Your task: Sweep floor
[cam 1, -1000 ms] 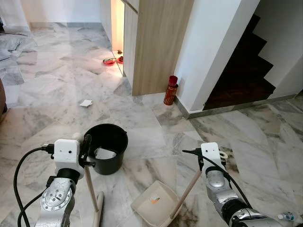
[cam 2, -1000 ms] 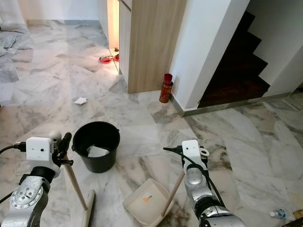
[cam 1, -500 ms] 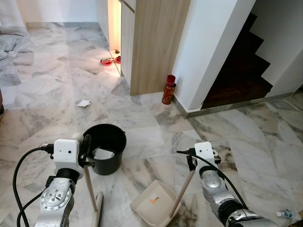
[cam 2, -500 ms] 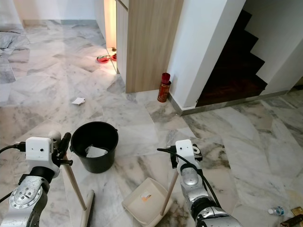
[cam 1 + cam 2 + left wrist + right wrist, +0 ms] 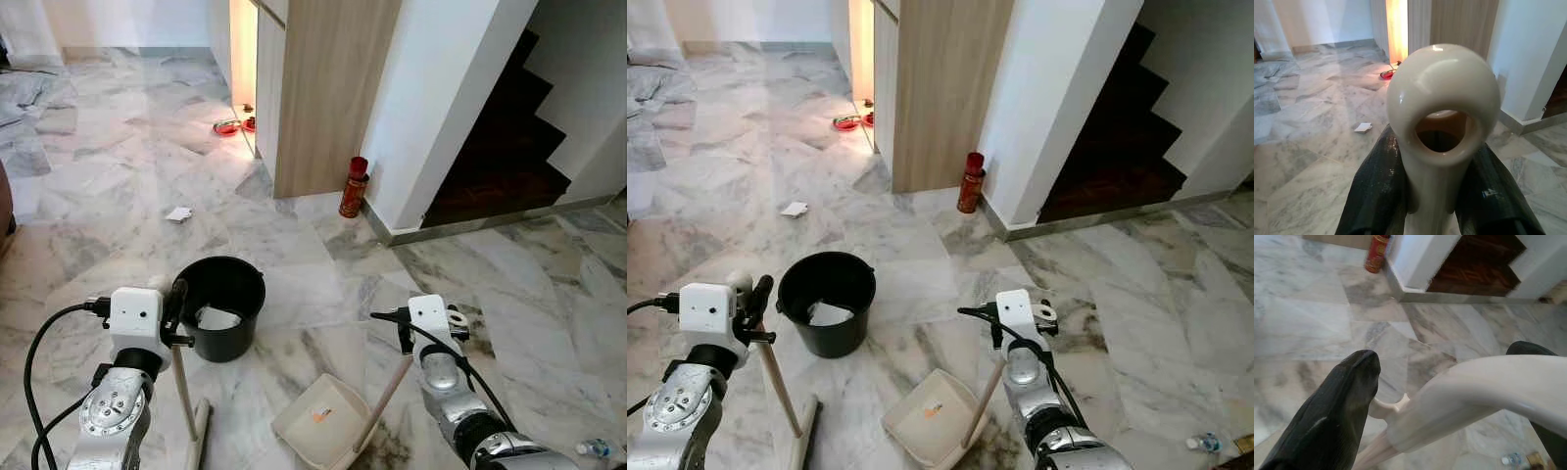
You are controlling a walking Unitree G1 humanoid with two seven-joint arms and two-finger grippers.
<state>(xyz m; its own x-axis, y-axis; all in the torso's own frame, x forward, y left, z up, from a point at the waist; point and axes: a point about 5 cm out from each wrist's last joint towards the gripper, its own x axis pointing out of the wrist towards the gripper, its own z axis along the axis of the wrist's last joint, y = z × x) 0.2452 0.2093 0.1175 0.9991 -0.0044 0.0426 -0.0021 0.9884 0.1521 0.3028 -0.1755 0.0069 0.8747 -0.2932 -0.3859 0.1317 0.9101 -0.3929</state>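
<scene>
We stand on a grey-veined marble floor with our left gripper pinching the cream handle of a broom; both black fingers press against the neck just below the looped end. The broom's stick slants down to its head on the floor, just left of the dustpan. Our right gripper is wrapped around the curved top of the dustpan's long handle, one finger on each side of it. The cream pan rests on the floor between our two arms, and a small orange scrap lies in it.

Just beyond the broom stands a black bucket with crumpled white paper inside, near the pan's far corner. Further out, a white scrap of paper lies alone on the floor, well apart from the bucket. A red spray can stands upright against the foot of a wood-panelled cabinet, beside a white wall. Red bowls sit on the floor in the lit gap behind the cabinet. To our right, dark stairs rise behind the white wall. A plastic bottle lies near our right arm.
</scene>
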